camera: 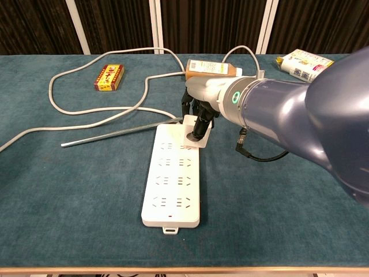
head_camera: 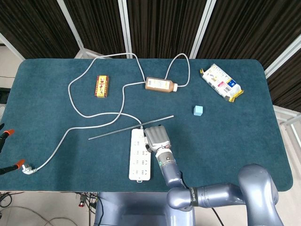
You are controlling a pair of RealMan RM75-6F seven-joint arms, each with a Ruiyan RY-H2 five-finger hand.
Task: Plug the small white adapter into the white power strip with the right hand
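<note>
The white power strip [camera: 173, 180] [head_camera: 139, 157] lies lengthwise near the table's front edge, its grey cord running off to the left. My right hand [camera: 199, 112] [head_camera: 156, 137] holds the small white adapter [camera: 193, 132] with dark fingers closed over it. The adapter is tilted over the strip's far right sockets. In the head view the hand's grey back hides the adapter. My left hand shows only at the left edge of the head view.
A thin metal rod [head_camera: 130, 127] lies just behind the strip. Farther back are a red-yellow box [head_camera: 102, 86], a brown bottle [head_camera: 160, 84], a blue cube [head_camera: 198, 110] and a snack packet [head_camera: 221, 82]. The cord's plug [head_camera: 28, 168] lies at the front left.
</note>
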